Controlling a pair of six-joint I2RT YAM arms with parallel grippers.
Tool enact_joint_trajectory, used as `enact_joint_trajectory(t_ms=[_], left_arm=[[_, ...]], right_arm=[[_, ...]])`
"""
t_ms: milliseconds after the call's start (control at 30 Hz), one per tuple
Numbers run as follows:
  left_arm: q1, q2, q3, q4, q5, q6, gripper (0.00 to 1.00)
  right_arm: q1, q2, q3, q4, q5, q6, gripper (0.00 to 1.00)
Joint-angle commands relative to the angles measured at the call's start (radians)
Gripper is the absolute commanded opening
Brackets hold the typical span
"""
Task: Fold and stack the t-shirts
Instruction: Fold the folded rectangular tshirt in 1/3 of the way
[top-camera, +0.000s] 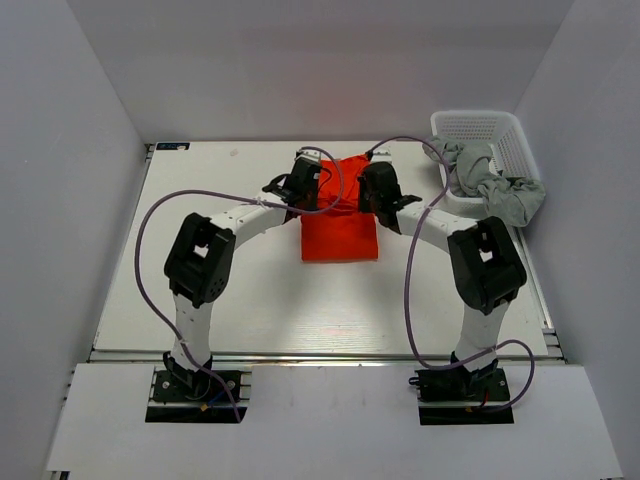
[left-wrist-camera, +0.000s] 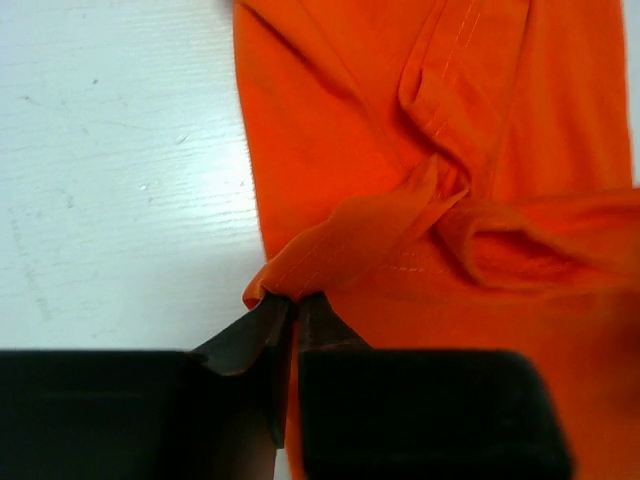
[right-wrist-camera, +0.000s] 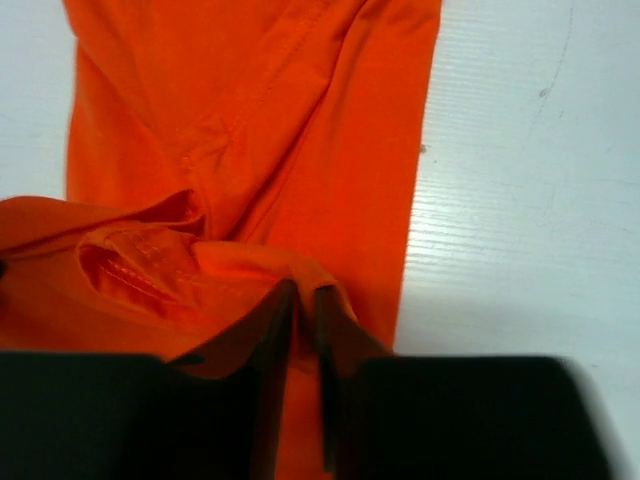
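An orange-red t-shirt (top-camera: 340, 232) lies in a folded rectangle at the middle of the table, and its far part is bunched between my two arms. My left gripper (top-camera: 303, 188) (left-wrist-camera: 293, 300) is shut on a folded corner of the orange cloth (left-wrist-camera: 350, 120) at the shirt's left edge. At the right edge, my right gripper (top-camera: 381, 192) (right-wrist-camera: 305, 290) pinches a rumpled fold of the same shirt (right-wrist-camera: 280, 120), its jaws only a narrow slit apart with cloth between them. Pale grey t-shirts (top-camera: 492, 188) spill out of the basket at the back right.
A white lattice basket (top-camera: 480, 125) stands at the table's back right corner, with grey cloth hanging over its near rim. White table (top-camera: 230, 300) shows on both sides of the orange shirt. Purple cables loop above both arms.
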Motion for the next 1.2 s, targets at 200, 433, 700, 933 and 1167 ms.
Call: enact_joint_trajectory(t_ms=[200,433,700,933,1167], left_arm=[[0.038,0.016,0.16,-0.042,0.009,0.048,1.0],[0.038,-0.227,-0.065,-0.098,-0.036,-0.009,1.0],[0.038,-0.595,-0.559,-0.11,-0.025,-0.13,1.0],[0.038,-0.751,-0.734,-0.136,0.027,-0.188,1.0],[0.038,-0.763,-0.748,-0.16,0.009,-0.197,1.0]], right_arm=[[-0.03,0.051,0.192,-0.051,0.003,-0.013,0.71],[-0.027,-0.104,-0.023,0.007,-0.332,-0.025,0.9],[0.002,0.027,0.007,0.049,-0.575,-0.029,0.9],[0.008,0.164,0.147,0.038,-0.611,-0.032,0.9],[0.008,0.221,0.185,0.068,-0.44,-0.019,0.9]])
